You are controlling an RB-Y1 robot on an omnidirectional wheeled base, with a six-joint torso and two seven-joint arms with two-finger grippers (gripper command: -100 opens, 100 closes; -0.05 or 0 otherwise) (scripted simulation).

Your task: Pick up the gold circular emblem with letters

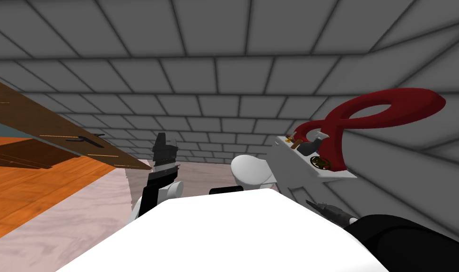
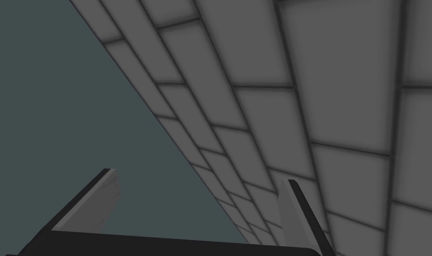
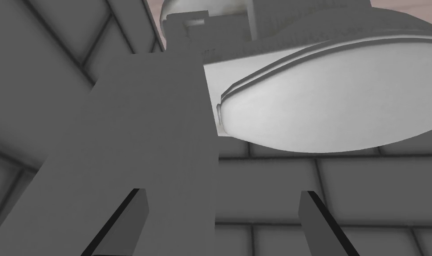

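Right gripper point(image 3: 222, 192) near toilet tank point(image 1: 297, 165), fingers apart, empty. Left gripper point(image 2: 200, 175) apart too. Emblem point(image 1: 321, 163) untouched on tank; you have reach and grasp left.

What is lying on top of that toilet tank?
On the tank lid lie a gold round emblem, a big dark red looped ornament, a small dark object and tiny brown-gold bits. The ornament's base hides the lid behind it.
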